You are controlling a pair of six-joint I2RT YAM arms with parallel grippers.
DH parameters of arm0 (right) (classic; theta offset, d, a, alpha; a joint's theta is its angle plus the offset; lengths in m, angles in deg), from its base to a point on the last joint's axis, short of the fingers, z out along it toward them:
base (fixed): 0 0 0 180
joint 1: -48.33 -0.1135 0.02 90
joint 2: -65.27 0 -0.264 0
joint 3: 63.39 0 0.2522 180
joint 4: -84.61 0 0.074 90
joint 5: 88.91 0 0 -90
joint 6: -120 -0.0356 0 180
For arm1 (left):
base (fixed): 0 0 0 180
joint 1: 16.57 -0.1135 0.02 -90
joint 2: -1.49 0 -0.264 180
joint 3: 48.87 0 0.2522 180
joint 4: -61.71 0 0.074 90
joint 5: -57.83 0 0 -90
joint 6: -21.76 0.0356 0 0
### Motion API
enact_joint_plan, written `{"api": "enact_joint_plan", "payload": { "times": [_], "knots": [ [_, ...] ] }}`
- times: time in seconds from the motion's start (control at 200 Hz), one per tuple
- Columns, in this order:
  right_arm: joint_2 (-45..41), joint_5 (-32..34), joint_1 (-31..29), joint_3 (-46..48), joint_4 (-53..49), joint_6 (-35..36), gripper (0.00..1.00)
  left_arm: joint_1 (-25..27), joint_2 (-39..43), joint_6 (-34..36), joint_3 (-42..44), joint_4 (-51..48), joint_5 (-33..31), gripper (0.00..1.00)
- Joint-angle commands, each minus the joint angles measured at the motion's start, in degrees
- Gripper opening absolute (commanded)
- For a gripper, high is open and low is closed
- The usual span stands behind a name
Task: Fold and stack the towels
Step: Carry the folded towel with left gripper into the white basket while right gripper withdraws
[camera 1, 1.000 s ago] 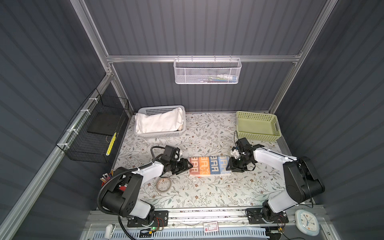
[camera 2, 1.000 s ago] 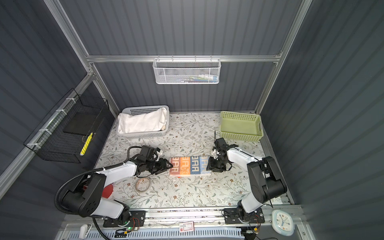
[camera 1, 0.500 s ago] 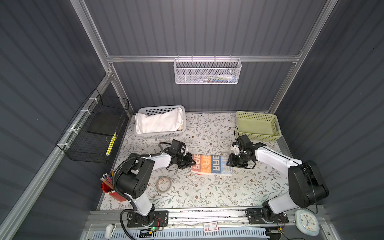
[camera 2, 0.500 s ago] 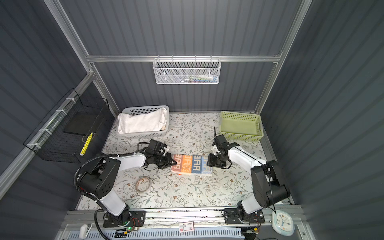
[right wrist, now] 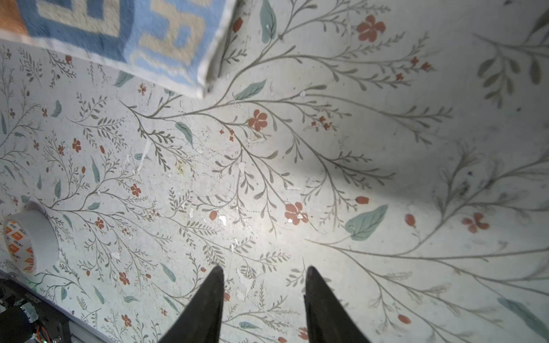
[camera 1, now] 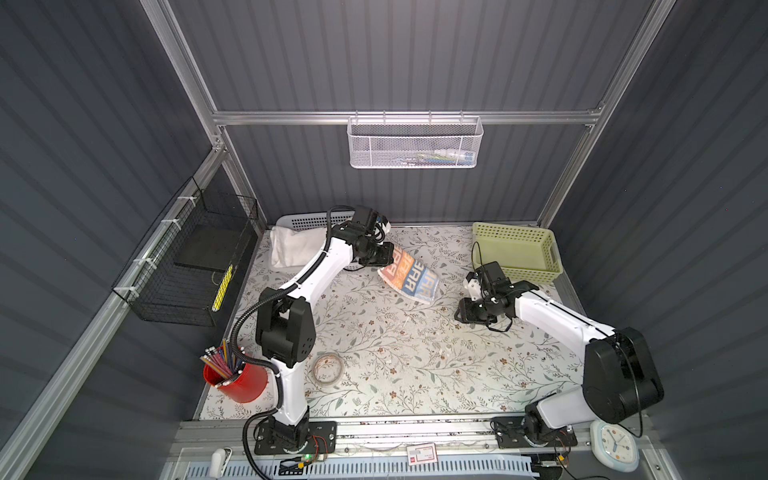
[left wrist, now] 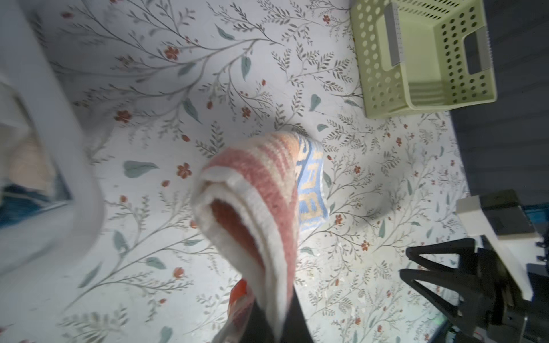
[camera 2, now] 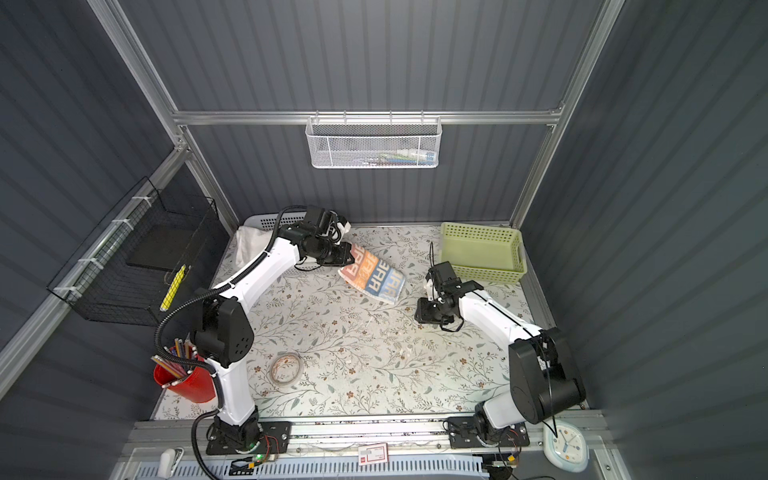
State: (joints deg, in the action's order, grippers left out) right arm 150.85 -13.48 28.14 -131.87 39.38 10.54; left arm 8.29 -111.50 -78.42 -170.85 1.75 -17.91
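Item, left: we log the left gripper (camera 1: 388, 257) pinched tight on one end of the lettered towel (camera 1: 411, 278). The towel is folded and hangs slantwise over the table (camera 1: 415, 365), beside the white basket (camera 1: 299, 219) that holds the white towel (camera 1: 291, 249).

Item, right: the right gripper (right wrist: 264, 268) has its jaws partly apart and empty, low over the table, clear of the towel.

Change: a moment ago we saw the towel lying flat between both grippers; now it is lifted rearward.

Pose: left arm stretched up and back; right arm reaching inward, wrist down.
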Motion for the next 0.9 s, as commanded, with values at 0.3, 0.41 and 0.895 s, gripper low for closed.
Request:
{"api": "enact_joint_plan", "payload": {
  "times": [0.3, 0.41, 0.895],
  "knots": [
    [6.27, -6.44, -1.42, -9.94, 1.28, -0.58, 0.44, -6.39, -10.21, 15.1, -30.23, -16.51, -12.89, 0.0],
    [8.31, -6.61, -1.78, -12.6, 0.94, -0.4, 0.44, -9.23, -11.28, 15.84, -35.0, -16.47, -10.0, 0.0],
    [13.84, -6.26, -3.36, -19.04, -1.67, -0.22, 0.44, -24.29, -13.09, 17.2, -40.7, -16.31, -2.72, 0.0]
  ]
}}
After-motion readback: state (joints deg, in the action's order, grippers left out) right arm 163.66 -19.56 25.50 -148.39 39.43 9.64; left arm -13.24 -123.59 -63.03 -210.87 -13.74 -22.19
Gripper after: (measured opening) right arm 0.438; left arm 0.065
